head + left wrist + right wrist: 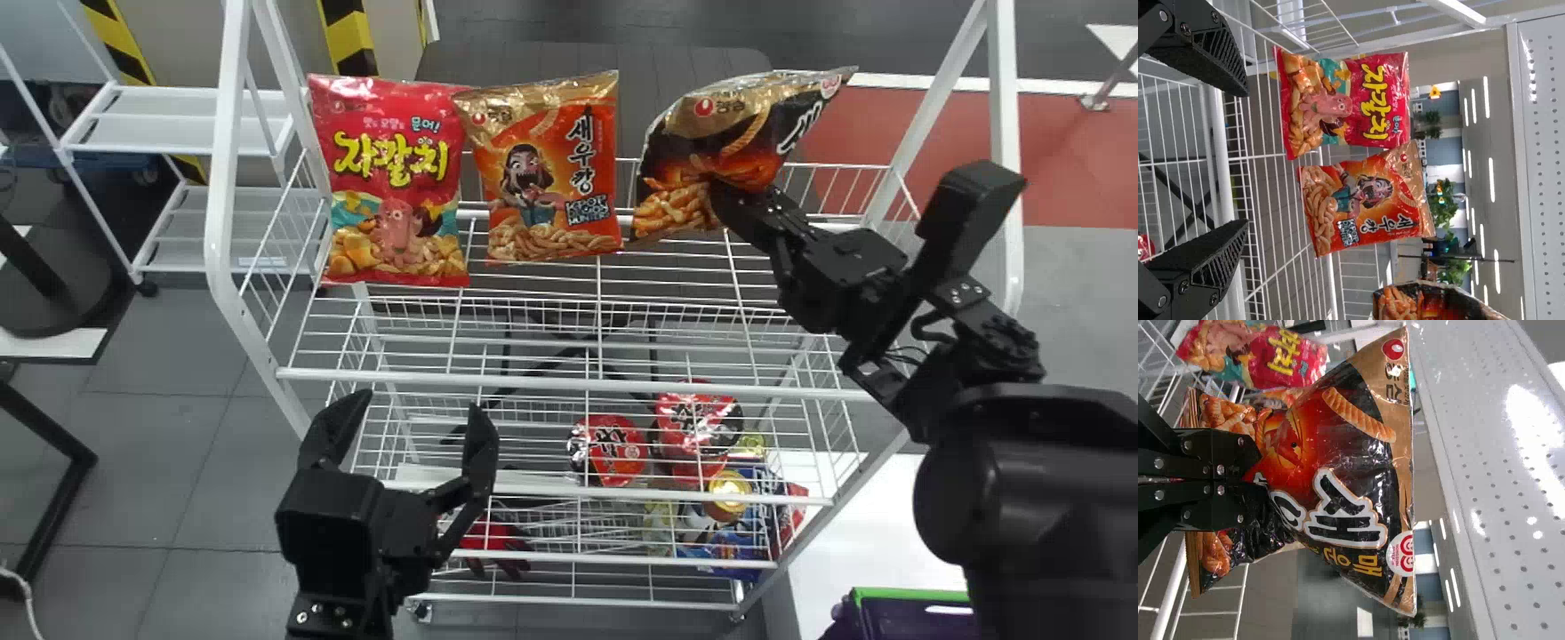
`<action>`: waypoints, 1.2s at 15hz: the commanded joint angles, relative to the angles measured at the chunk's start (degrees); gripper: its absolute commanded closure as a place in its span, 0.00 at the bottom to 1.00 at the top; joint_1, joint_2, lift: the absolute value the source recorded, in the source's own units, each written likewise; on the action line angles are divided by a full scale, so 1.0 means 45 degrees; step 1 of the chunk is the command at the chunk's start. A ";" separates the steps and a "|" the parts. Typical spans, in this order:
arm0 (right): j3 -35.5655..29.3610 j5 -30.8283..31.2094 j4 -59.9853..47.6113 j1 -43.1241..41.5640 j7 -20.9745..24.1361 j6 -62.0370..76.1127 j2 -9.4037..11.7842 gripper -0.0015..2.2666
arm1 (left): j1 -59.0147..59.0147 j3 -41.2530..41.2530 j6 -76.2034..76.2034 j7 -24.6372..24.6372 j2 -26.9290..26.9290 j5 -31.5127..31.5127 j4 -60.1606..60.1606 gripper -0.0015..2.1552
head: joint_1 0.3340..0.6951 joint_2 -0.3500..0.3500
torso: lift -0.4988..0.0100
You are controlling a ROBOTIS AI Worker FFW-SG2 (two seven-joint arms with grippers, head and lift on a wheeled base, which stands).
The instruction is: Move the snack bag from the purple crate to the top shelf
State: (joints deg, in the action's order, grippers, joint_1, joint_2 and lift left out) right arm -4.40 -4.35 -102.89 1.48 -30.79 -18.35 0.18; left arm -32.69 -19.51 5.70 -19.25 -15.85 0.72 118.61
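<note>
Head view: black snack bag [702,133], tilted, at the right part of the top shelf [569,384], its lower front pinched in the narrowed right tool [725,200]. Beside it stand the orange bag [547,178] and the red bag [391,187]; nearer, the left tool [418,404] is wide and empty. For sound placement, the bag should be levelled, its base seated on the wire, then released gently, without dragging its folds. Folds hide the pinching tips; base contact is uncertain. The frame cuts off the purple crate [907,593].
</note>
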 commanded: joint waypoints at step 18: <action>0.1232 0.0439 0.3471 -0.2281 0.3679 -0.1655 -0.0051 0.65 | 0.0369 0.0038 -0.0728 0.0234 0.0005 0.0367 -0.0753 0.07 | 1.00 0.48 | 0.98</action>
State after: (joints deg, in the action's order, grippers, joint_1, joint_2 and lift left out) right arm 1.14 -2.60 -88.09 -8.62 -14.82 -25.89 0.18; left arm -31.20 -19.38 2.67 -18.19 -15.82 2.33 115.46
